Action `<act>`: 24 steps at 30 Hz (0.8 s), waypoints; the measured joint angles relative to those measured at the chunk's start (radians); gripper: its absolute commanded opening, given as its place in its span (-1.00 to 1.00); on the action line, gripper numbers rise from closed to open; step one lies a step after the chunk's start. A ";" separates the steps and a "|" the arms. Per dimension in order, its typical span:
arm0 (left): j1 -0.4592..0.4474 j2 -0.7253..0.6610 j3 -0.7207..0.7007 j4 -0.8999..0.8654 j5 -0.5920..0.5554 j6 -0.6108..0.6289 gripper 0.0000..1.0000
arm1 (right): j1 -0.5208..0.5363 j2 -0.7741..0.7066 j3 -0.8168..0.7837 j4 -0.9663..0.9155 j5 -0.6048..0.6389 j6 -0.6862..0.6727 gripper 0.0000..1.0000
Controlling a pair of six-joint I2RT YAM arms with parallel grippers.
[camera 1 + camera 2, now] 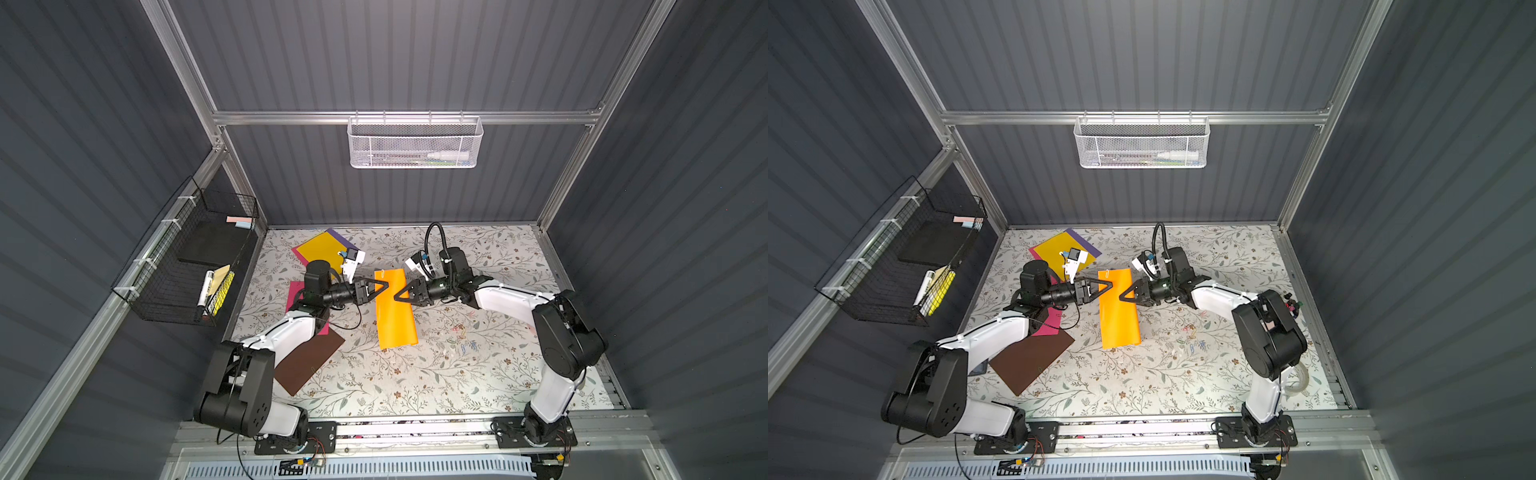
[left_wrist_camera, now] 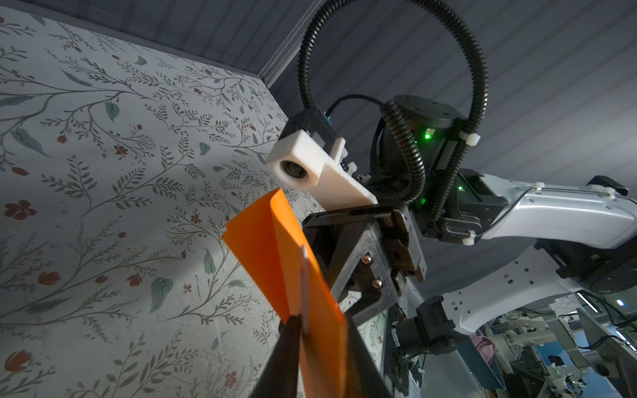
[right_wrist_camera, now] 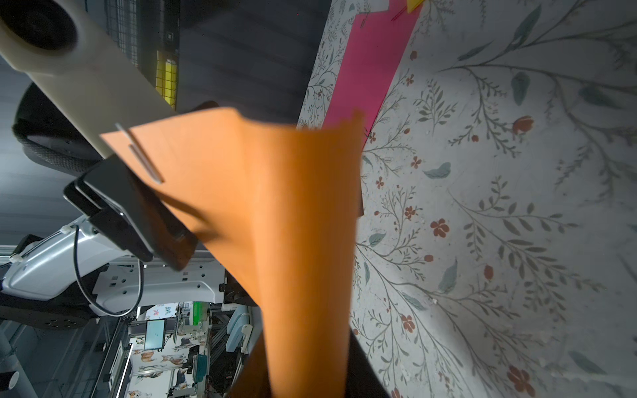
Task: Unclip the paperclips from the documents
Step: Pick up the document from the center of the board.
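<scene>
- Orange sheet [image 1: 392,316]: we find its far end raised off the desk [image 1: 415,386] and bowed into a trough between the two claws. Its near end appears to rest on the desk.
- Right claw [image 1: 397,297]: fingers open around the sheet's right edge.
- Left claw [image 1: 385,286]: fingers drawn in on either side of the opposite edge, at the end of the white paperclip [image 2: 304,286]. We cannot tell whether they already bear on the wire.
- White paperclip: thin and straight, seated at the sheet's far left corner and lying along the edge. Both wrist views show it.
- Loose paperclips [image 1: 459,332]: mixed colours, scattered on the desk to the right of the orange sheet and apart from it.
</scene>
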 measured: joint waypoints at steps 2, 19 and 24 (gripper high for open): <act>0.000 0.000 0.009 -0.023 -0.003 0.013 -0.79 | 0.008 -0.007 -0.009 -0.003 0.006 -0.006 -0.19; 0.000 0.000 0.178 -0.439 -0.051 0.354 -1.00 | -0.033 -0.234 0.051 -0.511 0.197 -0.428 0.50; -0.011 0.000 0.192 -0.499 -0.049 0.410 -1.00 | -0.084 -0.306 0.069 -0.615 0.234 -0.542 0.52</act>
